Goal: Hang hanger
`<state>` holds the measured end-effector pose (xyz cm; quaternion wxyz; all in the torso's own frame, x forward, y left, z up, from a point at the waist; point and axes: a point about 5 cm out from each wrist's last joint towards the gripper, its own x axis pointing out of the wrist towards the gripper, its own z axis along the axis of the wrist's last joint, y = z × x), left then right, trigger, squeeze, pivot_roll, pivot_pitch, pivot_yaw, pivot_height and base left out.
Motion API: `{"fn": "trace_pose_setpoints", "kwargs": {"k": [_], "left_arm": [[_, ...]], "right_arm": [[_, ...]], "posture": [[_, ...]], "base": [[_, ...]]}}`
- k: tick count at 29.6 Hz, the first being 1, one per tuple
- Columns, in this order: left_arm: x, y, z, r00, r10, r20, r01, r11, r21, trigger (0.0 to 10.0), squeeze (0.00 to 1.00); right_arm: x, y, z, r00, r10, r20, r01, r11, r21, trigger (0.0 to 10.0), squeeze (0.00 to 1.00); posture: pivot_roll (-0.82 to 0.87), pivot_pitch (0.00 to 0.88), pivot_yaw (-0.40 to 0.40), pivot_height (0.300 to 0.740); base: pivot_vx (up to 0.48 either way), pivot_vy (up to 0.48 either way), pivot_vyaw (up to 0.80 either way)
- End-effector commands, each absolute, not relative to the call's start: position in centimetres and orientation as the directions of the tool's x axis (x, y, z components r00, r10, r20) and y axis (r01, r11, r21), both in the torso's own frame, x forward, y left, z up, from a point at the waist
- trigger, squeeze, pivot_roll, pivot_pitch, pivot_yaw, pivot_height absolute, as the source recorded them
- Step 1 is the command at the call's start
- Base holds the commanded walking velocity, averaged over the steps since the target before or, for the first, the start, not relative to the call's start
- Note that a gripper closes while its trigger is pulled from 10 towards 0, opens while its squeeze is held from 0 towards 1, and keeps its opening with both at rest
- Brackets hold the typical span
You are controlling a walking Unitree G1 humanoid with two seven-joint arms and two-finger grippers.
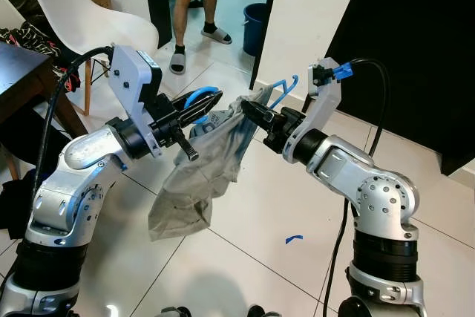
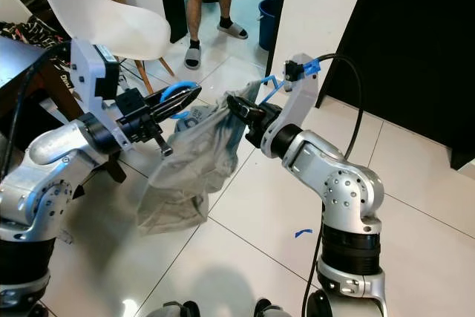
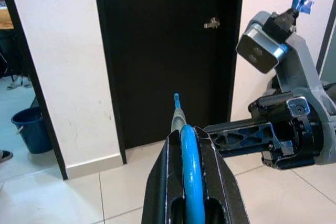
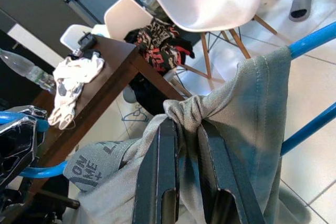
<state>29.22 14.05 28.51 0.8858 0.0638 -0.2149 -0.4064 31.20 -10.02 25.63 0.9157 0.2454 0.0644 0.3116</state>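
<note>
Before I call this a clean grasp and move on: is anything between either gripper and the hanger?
Left gripper: nothing; its fingers close straight on the blue hanger. Right gripper: yes, its fingers pinch a bunched fold of the grey garment draped over the hanger, so cloth lies between them and the plastic.

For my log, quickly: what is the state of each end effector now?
Left end effector: closed on the blue hanger.
Right end effector: closed on the grey garment.
</note>
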Motion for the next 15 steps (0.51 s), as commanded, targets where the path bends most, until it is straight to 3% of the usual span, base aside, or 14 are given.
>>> {"fn": "trace_pose_setpoints", "kwargs": {"k": [1, 13, 15], "left_arm": [[28.9, 14.1, 28.7, 0.562, -0.756, 0.336, 0.683, 0.653, 0.326, 10.0, 0.0], [29.2, 15.9, 27.6, 0.63, -0.737, 0.246, 0.645, 0.673, 0.362, 10.0, 0.0], [29.6, 17.2, 26.7, 0.681, -0.702, 0.21, 0.611, 0.702, 0.366, 10.0, 0.0]], "right_arm": [[31.2, -10.4, 24.8, 0.817, 0.576, -0.013, -0.498, 0.717, 0.487, 0.0, 0.0], [32.4, -13.1, 25.7, 0.889, 0.457, 0.022, -0.415, 0.786, 0.459, 0.0, 0.0], [32.8, -14.1, 25.9, 0.913, 0.408, 0.007, -0.376, 0.835, 0.401, 0.0, 0.0]], "posture": [[0.07, 0.199, -0.037, 0.74], [0.08, 0.203, -0.037, 0.74], [0.07, 0.196, -0.039, 0.74]], "base": [[0.0, 0.0, 0.0], [0.0, 0.0, 0.0], [0.0, 0.0, 0.0]]}}
